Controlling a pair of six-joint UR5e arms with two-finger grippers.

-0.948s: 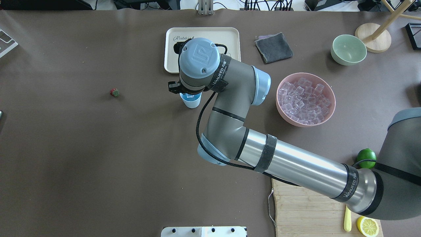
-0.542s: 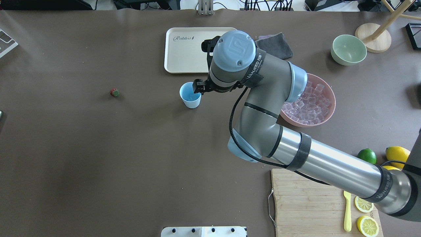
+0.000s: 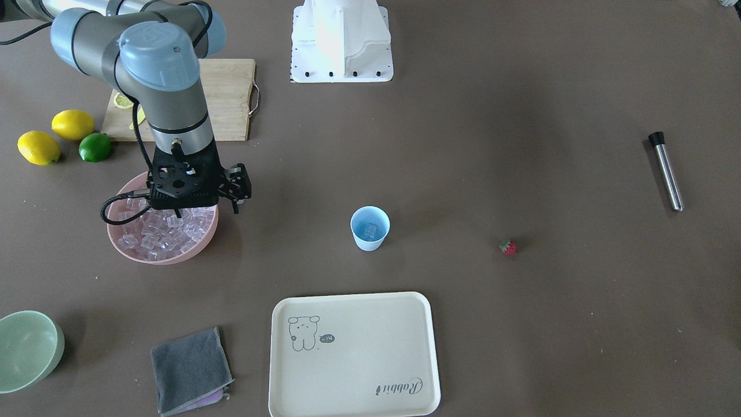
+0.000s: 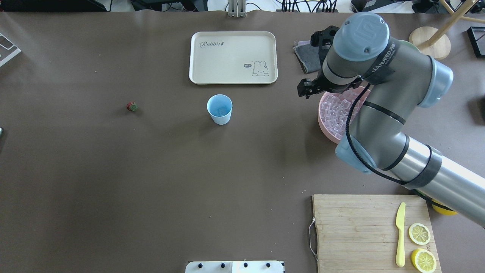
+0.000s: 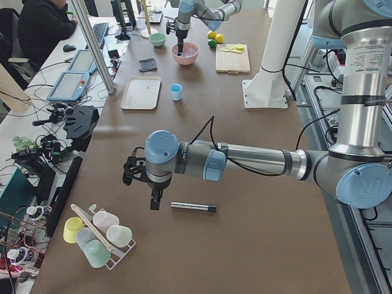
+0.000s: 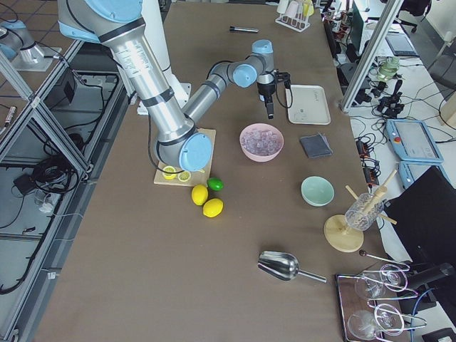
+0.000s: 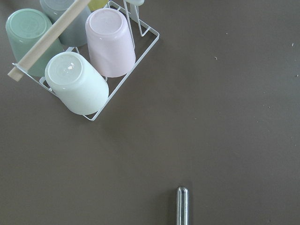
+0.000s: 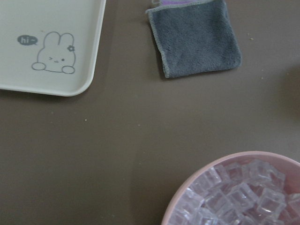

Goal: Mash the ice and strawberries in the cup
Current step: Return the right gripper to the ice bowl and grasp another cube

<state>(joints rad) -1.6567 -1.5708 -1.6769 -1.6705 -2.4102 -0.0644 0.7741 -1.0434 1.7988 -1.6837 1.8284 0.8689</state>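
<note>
The right gripper (image 4: 305, 90) hangs beside the pink bowl (image 3: 173, 258), on the side facing the cup. Its fingers stand wide open and hold nothing. A strap around that arm's wrist reads "WANJEED". The bowl is smooth and round, heaped with ice (image 8: 240, 197): small clear, glassy cubes with a faint pink tint.

The cup (image 4: 219, 109) stands upright in the middle of the table, well apart from the bowl. It is a plain light-blue plastic tumbler, tapered and without a handle. One ice cube (image 3: 371, 231) lies on its bottom. The strawberry (image 4: 131, 107), small and red with a green top, lies alone on the brown table cover on the cup's far side from the bowl.

Beyond the cup lies a cream tray (image 4: 227, 60) with rounded corners. It has "Rabbit" printed in script and a drawn bunny with a "hi~" speech bubble. A folded grey cloth (image 8: 197, 35), fuzzy in texture, lies between the tray and the bowl.

The left gripper (image 5: 154, 204) hovers near a polished metal rod (image 3: 667, 172) with a black cap. Whether its fingers are parted cannot be told. Close by, a white wire rack (image 7: 123, 84) holds upturned pastel cups.
</note>
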